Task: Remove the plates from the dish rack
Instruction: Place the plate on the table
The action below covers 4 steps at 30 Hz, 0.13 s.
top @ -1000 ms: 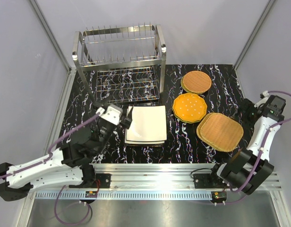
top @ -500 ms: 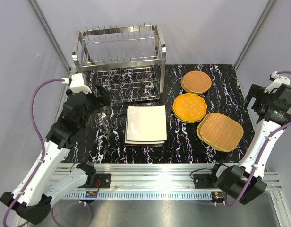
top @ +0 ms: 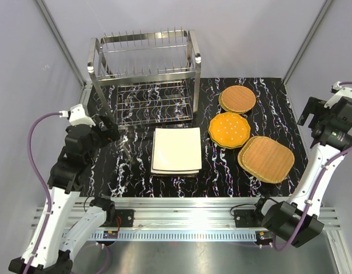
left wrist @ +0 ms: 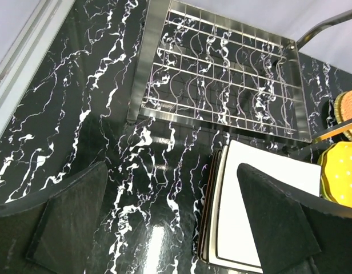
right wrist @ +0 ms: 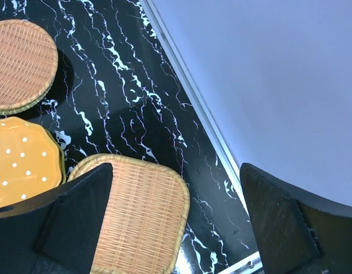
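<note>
Left gripper: your left gripper [top: 110, 132] hangs wide open and empty above the tabletop [top: 107, 171], left of the plates.
Rack: the dish rack [top: 144, 68] stands far left.
White plates: the square stack [top: 177, 149] lies just near of the rack.
Other plates: to its right you have the round woven plate [top: 238, 98] farthest, the orange dotted plate [top: 229, 128] between, and the square woven plate [top: 266, 158] nearest.
Right gripper: your right gripper [top: 310, 111] is wide open and empty at the right edge.
</note>
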Tool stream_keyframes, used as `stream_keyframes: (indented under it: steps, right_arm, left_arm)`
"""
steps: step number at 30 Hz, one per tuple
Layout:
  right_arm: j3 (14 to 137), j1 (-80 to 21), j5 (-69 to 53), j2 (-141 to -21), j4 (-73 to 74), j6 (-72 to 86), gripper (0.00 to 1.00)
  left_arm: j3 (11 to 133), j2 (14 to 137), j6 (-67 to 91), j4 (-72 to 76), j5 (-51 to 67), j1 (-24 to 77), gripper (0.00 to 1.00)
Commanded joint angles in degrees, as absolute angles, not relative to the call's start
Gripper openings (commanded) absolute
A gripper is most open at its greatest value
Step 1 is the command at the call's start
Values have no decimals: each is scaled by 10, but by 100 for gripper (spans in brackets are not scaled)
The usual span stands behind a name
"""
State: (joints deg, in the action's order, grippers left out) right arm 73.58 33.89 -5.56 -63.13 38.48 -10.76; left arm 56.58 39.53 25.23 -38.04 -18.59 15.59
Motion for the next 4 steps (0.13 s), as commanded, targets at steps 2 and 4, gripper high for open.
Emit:
stream_keyframes:
  steps: [2, 4]
  right_arm:
    - [737, 334, -64, -625, 374, -98, 100]
    - [734, 334, -84, -626, 371, -100, 100]
  left_arm:
    - [559, 395, 234, -379, -193, 152, 99]
    - [558, 396, 232, -376, -193, 151, 99]
